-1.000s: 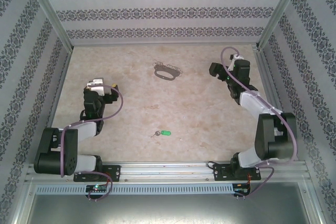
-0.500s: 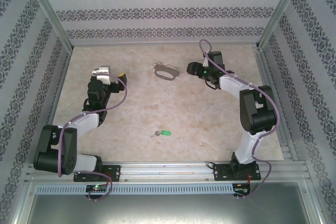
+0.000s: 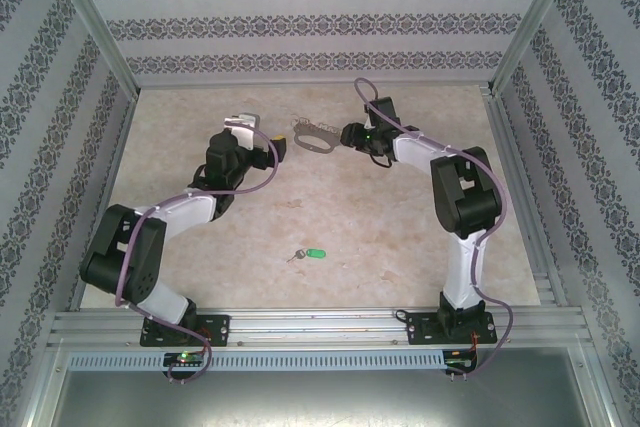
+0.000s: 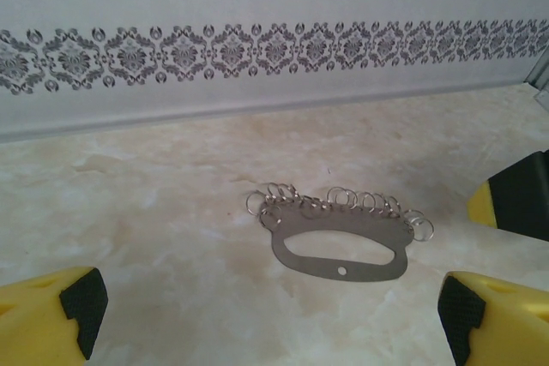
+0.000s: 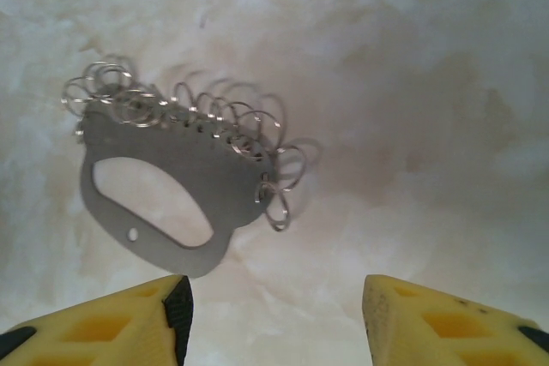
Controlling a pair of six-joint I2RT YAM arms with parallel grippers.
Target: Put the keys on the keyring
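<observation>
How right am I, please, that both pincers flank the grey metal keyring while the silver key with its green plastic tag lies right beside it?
Not quite: the top external view shows the silver key with its green plastic tag lying well apart, nearer the arm bases. The left pincer and right pincer do flank the grey metal keyring.

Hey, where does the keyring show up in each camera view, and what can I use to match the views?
Top external: the keyring lies in the far middle of the table.
Left wrist: keyring just right of centre, lying flat.
Right wrist: keyring left of centre, in the upper half.
Shared landmark: the row of small wire rings along one long edge of the keyring.
</observation>
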